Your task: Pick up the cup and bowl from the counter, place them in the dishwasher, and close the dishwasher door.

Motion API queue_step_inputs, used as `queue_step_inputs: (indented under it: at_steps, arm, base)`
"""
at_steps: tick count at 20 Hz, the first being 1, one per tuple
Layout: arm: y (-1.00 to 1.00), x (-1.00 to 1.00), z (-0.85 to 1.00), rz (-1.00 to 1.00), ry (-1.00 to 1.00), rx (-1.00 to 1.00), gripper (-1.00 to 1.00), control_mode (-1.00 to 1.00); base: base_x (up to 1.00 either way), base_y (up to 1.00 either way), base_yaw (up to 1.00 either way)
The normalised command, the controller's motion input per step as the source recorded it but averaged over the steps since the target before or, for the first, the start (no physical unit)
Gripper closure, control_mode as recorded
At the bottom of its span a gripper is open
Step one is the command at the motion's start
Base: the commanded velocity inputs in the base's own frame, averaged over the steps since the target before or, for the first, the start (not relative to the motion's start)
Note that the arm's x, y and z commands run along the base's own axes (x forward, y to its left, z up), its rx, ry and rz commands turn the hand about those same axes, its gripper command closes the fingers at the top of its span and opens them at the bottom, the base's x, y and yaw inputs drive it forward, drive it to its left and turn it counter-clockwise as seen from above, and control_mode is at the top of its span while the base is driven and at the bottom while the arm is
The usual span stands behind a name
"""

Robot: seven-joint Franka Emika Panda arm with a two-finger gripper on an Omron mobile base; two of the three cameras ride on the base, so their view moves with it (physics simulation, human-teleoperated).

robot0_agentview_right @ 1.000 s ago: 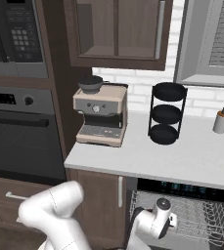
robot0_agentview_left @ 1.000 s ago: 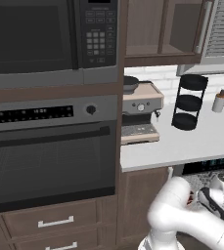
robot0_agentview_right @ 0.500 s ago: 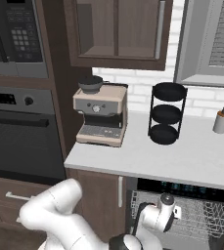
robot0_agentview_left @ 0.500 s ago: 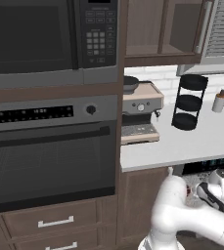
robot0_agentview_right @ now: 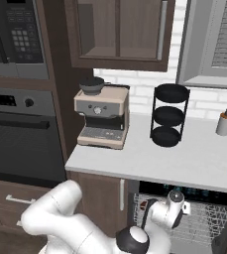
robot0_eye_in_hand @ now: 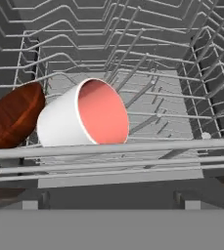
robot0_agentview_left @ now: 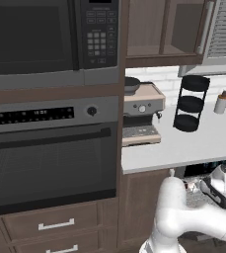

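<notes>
**Cup and bowl in rack; door close was the step left**

The cup (robot0_eye_in_hand: 84,114), white outside and pink inside, lay on its side in the dishwasher's wire rack (robot0_eye_in_hand: 147,63), mouth facing the hand camera. The bowl (robot0_eye_in_hand: 13,114), reddish-brown, sat tilted just beside it, touching or nearly so; contact could not be confirmed. Both rested behind the rack's front rail.

The fingers were spread wide and held nothing; fingertips were visible in the hand view. The gripper (robot0_agentview_right: 177,206) hung low in front of the dishwasher (robot0_agentview_right: 184,218), under the edge of the worktop (robot0_agentview_right: 184,158). In the left base view the hand (robot0_agentview_left: 223,180) sat at the same spot below the worktop edge.

Judged: both items were loaded, so the step in hand was pulling clear and shutting the door. The door panel itself could not be made out in these views.

To do it well: back the hand straight out over the front rail without clipping the cup rim. Push the rack fully in if it stuck out, since it looked extended. Get under the door's outer edge and swing up in an arc. Risk: a nudged rack could roll the cup.
</notes>
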Motion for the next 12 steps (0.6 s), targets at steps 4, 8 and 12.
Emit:
queue_step_inputs:
  at_steps: [4, 8, 12]
  arm:
    - [-0.71, -0.54, 0.31, -0.04, 0.12, 0.02, -1.0, -1.0]
    - [-0.62, -1.0, 0.5, -0.01, 0.01, 0.1, -1.0, -1.0]
    - [-0.24, -0.96, 0.99, 0.0, -0.12, 0.03, -1.0, -1.0]
  base:
    - [0.0, 0.0, 0.0]
    - [0.0, 0.0, 0.0]
    - [0.0, 0.0, 0.0]
